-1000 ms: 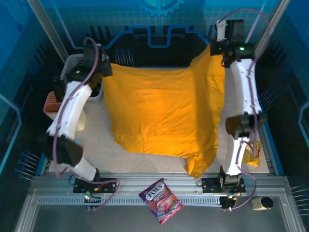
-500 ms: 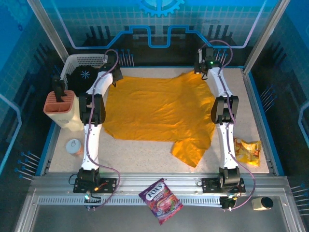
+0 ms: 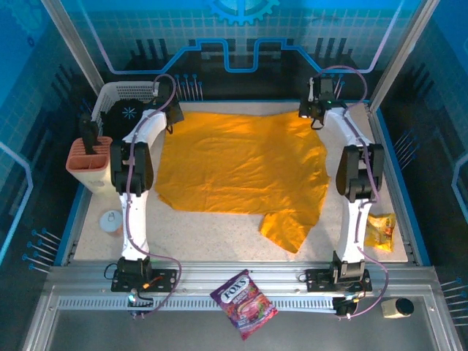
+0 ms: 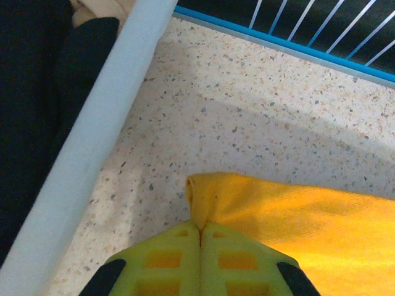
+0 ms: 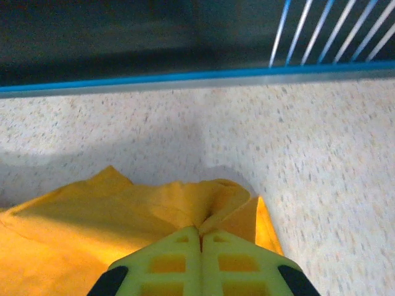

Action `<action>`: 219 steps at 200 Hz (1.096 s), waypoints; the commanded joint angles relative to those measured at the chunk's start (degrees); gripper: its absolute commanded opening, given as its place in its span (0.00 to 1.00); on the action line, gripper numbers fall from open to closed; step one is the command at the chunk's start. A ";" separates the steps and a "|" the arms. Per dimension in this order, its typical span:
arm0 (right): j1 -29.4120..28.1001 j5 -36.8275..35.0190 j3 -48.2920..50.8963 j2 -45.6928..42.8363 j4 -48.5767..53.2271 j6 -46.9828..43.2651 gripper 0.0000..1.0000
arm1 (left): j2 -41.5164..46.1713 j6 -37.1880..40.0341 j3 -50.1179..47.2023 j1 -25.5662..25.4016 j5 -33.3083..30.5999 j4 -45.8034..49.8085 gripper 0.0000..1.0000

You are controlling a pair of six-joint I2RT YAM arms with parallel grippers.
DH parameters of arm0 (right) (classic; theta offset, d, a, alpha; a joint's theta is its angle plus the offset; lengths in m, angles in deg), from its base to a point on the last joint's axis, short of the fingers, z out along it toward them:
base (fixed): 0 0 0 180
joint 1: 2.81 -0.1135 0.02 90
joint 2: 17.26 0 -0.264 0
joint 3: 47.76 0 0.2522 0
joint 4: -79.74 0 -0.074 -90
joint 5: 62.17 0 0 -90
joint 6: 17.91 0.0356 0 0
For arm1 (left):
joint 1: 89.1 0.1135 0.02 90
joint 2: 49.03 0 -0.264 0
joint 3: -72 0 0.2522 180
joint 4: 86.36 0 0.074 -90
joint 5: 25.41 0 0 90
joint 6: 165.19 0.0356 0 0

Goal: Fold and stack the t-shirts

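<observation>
A golden-yellow t-shirt (image 3: 241,164) lies spread on the speckled table, one sleeve (image 3: 287,229) sticking out toward the near edge. My left gripper (image 3: 172,115) is at the shirt's far left corner. In the left wrist view its yellow jaws are shut on a bunched fold of the t-shirt (image 4: 213,200); the gripper (image 4: 200,231) is low over the table. My right gripper (image 3: 313,113) is at the far right corner. In the right wrist view the gripper (image 5: 200,231) is shut on a puckered corner of the t-shirt (image 5: 203,203).
A white basket (image 3: 121,99) with dark cloth stands at the far left, its rim (image 4: 92,145) close beside the left gripper. An orange holder (image 3: 89,156) and a small lid (image 3: 110,219) sit left. A snack bag (image 3: 379,228) lies right, a purple candy bag (image 3: 243,302) on the front rail.
Both arms have stretched out and lowered toward the far edge, carrying the shirt from hanging raised to lying flat on the table. The right gripper shifted slightly right since half a second ago.
</observation>
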 commanded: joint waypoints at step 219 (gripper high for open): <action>-1.64 -0.97 50.18 -29.79 -13.50 10.41 0.00 | 19.02 0.96 -29.16 1.63 0.92 -3.68 0.00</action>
